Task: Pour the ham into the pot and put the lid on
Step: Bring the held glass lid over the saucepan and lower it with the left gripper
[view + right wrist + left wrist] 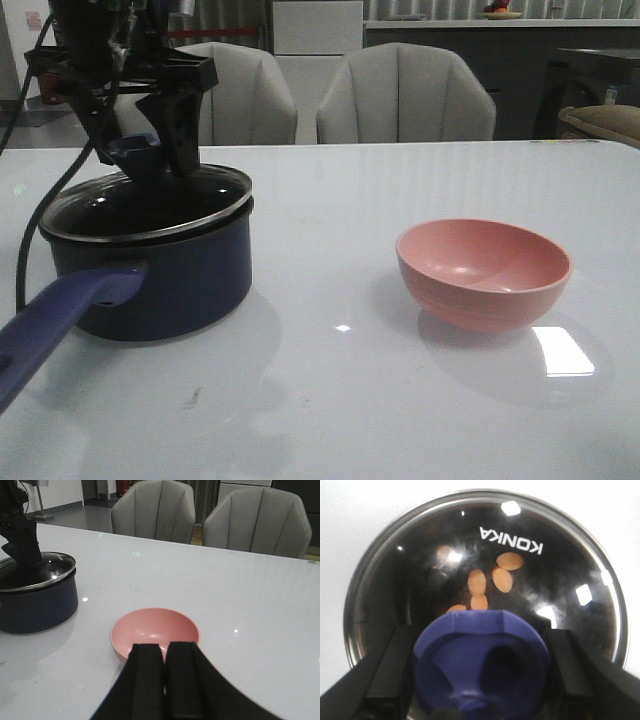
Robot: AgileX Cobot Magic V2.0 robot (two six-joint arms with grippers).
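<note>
On the white glossy table (pixel 400 400), with two pale upholstered chairs (pixel 405 95) drawn up along its far edge, the largest thing is the dark navy saucepan (pixel 150 275), standing at the robot's left with its long purple-blue handle (pixel 60 315) pointing toward the near edge. The glass lid (pixel 150 205) rests on the saucepan, its thin metal rim lying on the pot's lip but tilted a little, the side toward the table's middle sitting slightly higher in the front view. Printed on the glass is the word KONKA.

Well apart from the pot, on the robot's right, the pink bowl (pixel 484 272) stands upright with nothing in it.

The left gripper (pixel 143 150) hangs over the pot with its black fingers (pixel 385 672) on either side of the lid's dark blue flared knob (pixel 482 665), touching or very nearly touching it; whether they actually clamp it cannot be told. The right gripper (pixel 164 682) hovers well above the table, on the near side of the pink bowl, its two fingers pressed together and holding nothing.

Seen through the glass in the left wrist view, the ham (pixel 490 580) lies on the pot's dark floor as a few small orange-pink oval slices in a loose cluster.
</note>
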